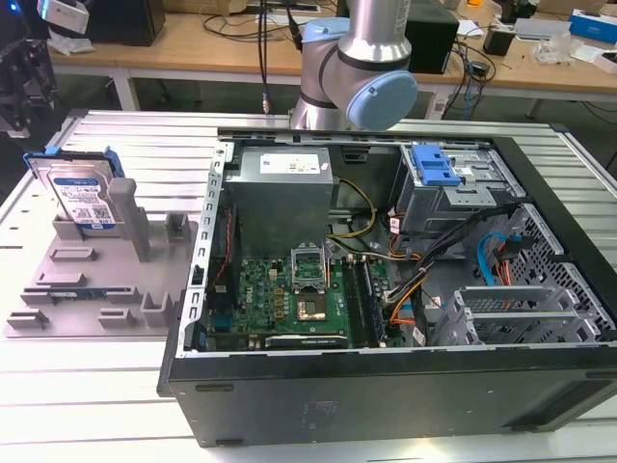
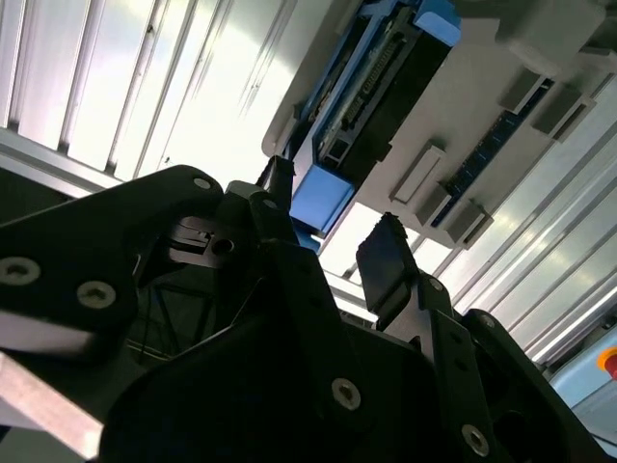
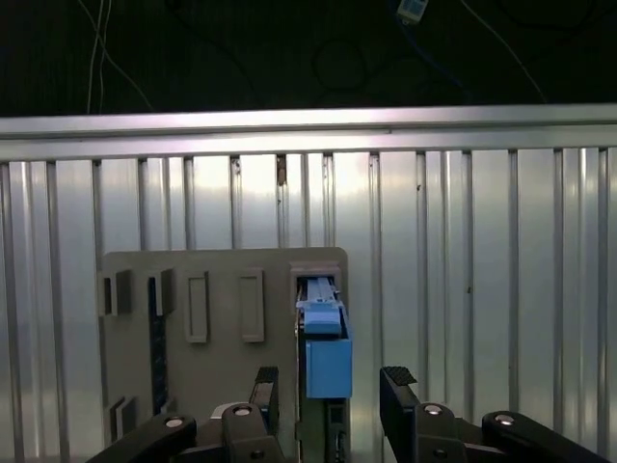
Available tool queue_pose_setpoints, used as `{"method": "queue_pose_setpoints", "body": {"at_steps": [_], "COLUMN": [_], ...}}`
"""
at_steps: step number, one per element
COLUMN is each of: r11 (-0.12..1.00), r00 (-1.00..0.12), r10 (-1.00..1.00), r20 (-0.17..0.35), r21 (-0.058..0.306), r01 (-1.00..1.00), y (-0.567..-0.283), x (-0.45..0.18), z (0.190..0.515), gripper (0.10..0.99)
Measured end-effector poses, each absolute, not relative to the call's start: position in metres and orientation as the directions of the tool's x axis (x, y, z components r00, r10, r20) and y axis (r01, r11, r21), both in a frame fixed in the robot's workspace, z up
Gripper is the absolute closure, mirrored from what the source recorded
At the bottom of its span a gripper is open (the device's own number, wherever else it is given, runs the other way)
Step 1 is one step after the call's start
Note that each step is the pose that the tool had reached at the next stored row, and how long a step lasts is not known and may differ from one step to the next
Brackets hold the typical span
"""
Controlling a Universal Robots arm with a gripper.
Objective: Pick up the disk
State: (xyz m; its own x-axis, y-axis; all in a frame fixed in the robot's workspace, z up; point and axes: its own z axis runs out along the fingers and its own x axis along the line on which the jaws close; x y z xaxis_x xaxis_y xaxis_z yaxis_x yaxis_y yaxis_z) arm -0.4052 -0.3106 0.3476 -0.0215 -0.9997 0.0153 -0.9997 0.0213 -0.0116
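One gripper (image 3: 333, 391) — jaws spread wide — hangs pointing down above the upright disk (image 3: 326, 352).

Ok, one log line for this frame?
gripper: open, aligned over disk | disk: upright in holder tray | grasp: not yet closed

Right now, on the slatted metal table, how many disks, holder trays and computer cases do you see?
Disk: 1
Grey holder tray: 1
Open computer case: 1
Total: 3
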Motion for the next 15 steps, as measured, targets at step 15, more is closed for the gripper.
{"method": "queue_pose_setpoints", "body": {"at_steps": [15], "r11": [0.021], "r00": [-0.021], "r10": [-1.000], "r20": [0.016], "r21": [-0.011], "r01": [-1.000], "y": [-0.3115], "x": [-0.4051], "z": [0.3373], "gripper": [0.545]}}
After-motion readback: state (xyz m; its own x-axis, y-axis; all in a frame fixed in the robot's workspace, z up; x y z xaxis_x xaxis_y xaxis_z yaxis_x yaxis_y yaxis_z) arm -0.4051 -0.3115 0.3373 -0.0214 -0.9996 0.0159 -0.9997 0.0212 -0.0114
